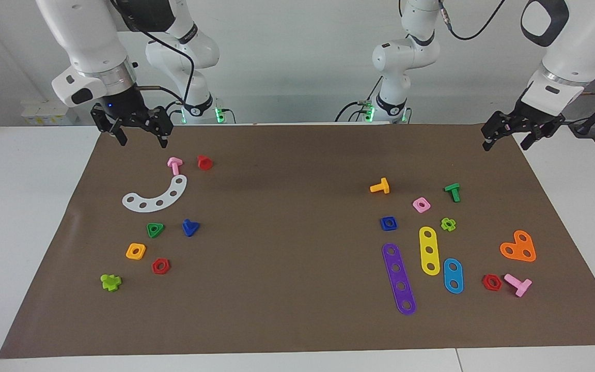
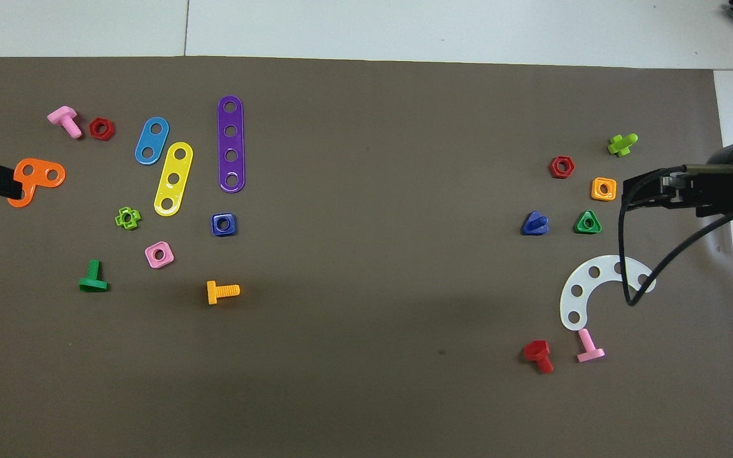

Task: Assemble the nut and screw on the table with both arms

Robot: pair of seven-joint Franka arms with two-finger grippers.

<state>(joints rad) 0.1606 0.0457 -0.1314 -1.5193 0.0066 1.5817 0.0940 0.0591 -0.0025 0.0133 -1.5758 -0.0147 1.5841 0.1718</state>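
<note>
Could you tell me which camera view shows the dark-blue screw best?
The overhead view: the screw shows its triangular head with the stem sticking up. The facing view shows it as a small blue wedge beside the green triangular nut.

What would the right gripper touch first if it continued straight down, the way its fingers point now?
Probably bare brown mat. The right gripper hangs open near the robots' edge of it; the pink screw lies close by, apparently just outside that line, though depth is unclear.

Facing view: set high across the surface (image 1: pixel 297 320), aimed at both arm bases, wide enough to take in the whole mat. Overhead view: set high above the arms' end, aimed forward and steeply down, nearer the mat. Shared: the mat and its scattered parts, turned half a turn between views.
</note>
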